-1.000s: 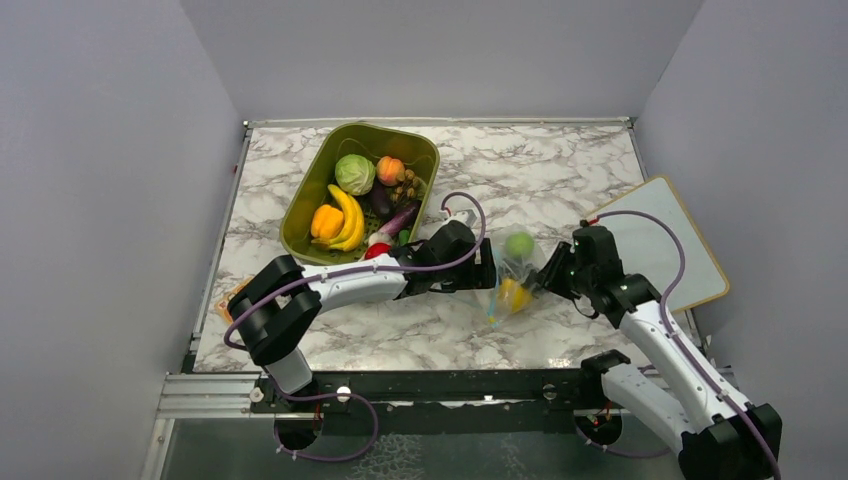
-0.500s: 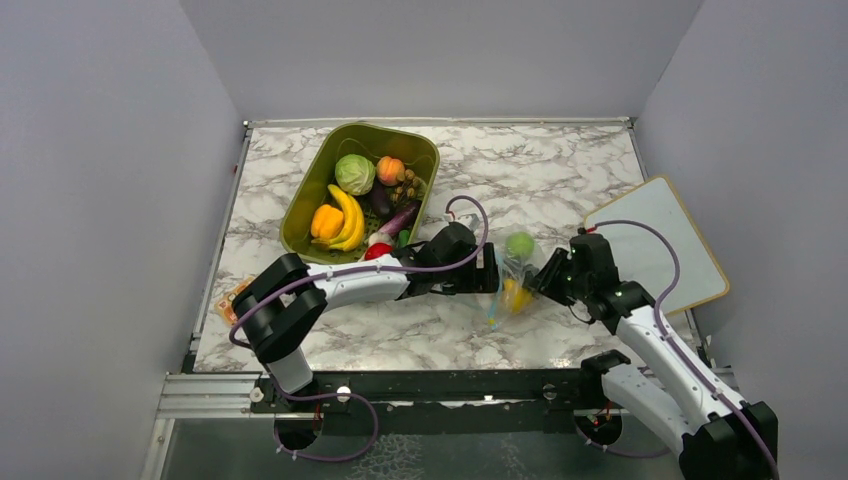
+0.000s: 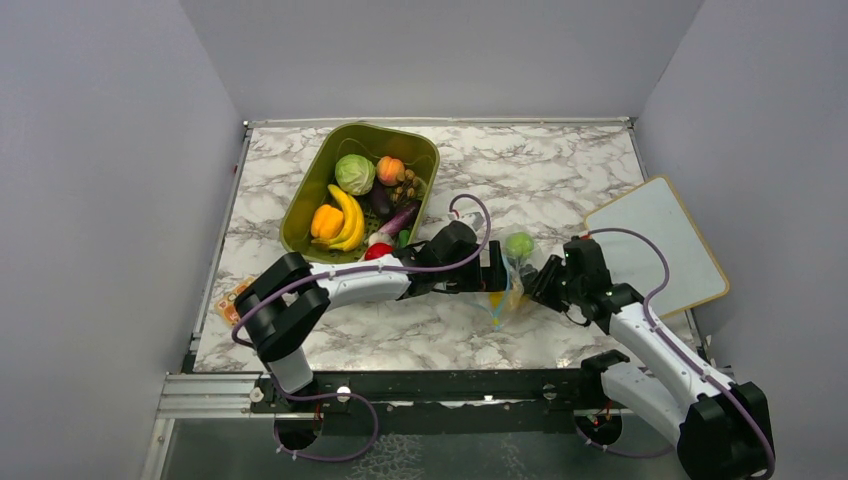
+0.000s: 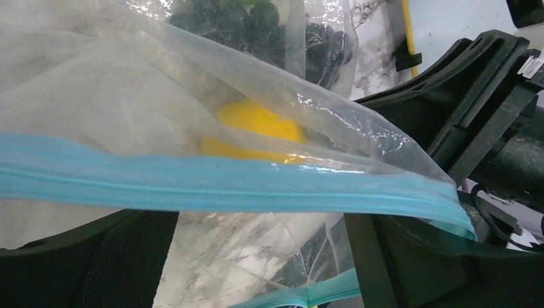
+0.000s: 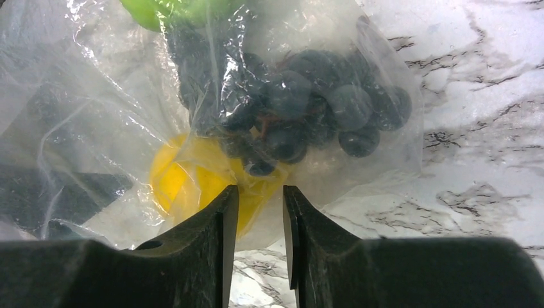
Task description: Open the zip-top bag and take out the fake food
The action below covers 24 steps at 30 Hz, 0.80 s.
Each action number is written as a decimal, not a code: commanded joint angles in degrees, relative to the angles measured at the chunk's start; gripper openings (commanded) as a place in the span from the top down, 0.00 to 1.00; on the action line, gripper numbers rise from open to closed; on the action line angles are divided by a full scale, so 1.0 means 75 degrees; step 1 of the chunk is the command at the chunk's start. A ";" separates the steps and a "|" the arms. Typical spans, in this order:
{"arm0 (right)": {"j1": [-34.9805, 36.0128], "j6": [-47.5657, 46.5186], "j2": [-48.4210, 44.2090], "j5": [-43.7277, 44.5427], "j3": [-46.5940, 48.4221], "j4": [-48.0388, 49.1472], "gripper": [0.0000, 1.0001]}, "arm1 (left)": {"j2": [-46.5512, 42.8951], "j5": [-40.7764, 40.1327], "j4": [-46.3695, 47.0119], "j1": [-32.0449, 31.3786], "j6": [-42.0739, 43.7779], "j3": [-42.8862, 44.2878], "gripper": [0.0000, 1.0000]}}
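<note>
Zip-top bag (image 3: 508,287) on table (image 3: 560,170) between both arms, zipper strips look parted. Fake food (image 4: 256,125) inside, not yet removed. Left gripper (image 3: 493,272) jaws released, spread wide at mouth. Right gripper (image 5: 260,212) jaws narrow at film; grip cannot tell.

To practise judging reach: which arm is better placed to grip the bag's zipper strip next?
Left, probably: the left claw stands wide open at the zipper strip, while the right claw, nearly closed, faces the side of the bag.

left arm extended right, left gripper (image 3: 497,272) jaws wide | right gripper (image 5: 260,192) jaws narrowly apart (tips facing)
</note>
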 commanded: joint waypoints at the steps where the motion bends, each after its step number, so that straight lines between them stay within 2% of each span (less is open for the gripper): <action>1: -0.0040 -0.0207 -0.0100 -0.0190 -0.0003 0.0194 0.67 | 0.0290 0.0353 0.0438 -0.0010 -0.0136 -0.0047 0.02; 9: -0.0036 -0.0531 -0.0315 -0.0046 0.0558 -0.0335 0.65 | 0.0250 -0.0255 -0.0342 -0.0006 -0.0009 0.0143 0.03; 18: -0.0036 -0.0696 -0.0707 -0.0063 0.0367 -0.0034 0.54 | -0.0510 -0.0765 0.0636 0.0004 0.0187 -0.0513 0.01; 24: -0.0036 -0.0637 -0.1075 -0.0039 0.0043 0.0237 0.51 | -0.0775 -0.1202 0.1448 0.0003 0.0158 -0.1126 0.02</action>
